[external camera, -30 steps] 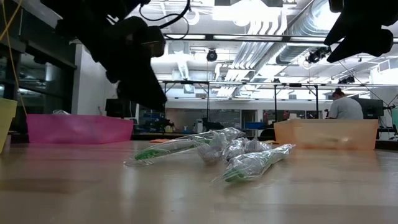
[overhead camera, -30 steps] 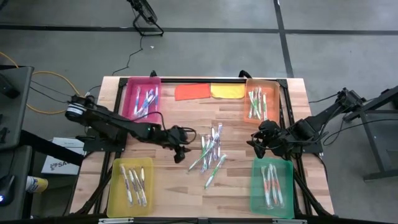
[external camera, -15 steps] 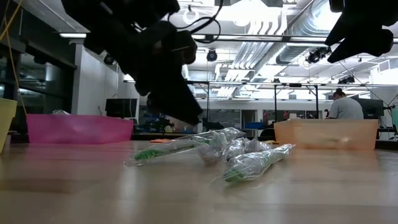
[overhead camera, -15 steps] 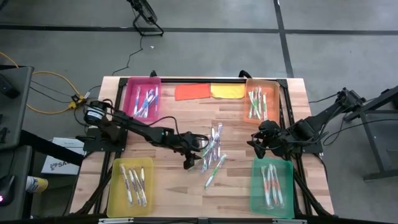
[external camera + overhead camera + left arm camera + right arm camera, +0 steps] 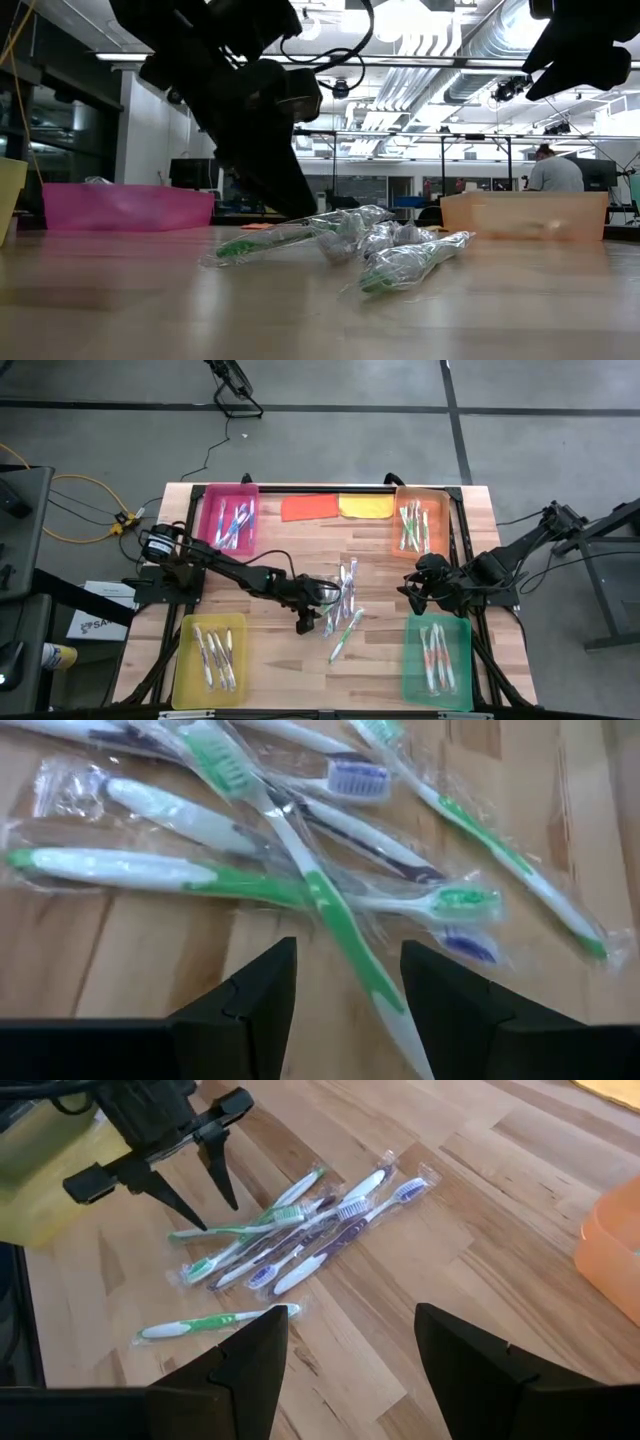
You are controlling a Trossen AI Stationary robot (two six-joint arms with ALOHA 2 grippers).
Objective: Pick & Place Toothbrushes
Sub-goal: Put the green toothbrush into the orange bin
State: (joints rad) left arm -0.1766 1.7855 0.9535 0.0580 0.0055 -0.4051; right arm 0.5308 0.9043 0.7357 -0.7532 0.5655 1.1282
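No writing on the wrappers can be read. The left pincer hangs released, fingers apart and empty, just above the desk; the wrapped toothbrushes lie loose just ahead of it. The right pincer waits released, holding nothing, well off to the pile's other side.

Light wood-plank tabletop. Trays: pink tray far-left corner, orange tray far-right, yellow tray near-left, green tray near-right. Orange cloth and yellow cloth at far edge. Toothbrushes white with green, blue, purple, clear-wrapped.
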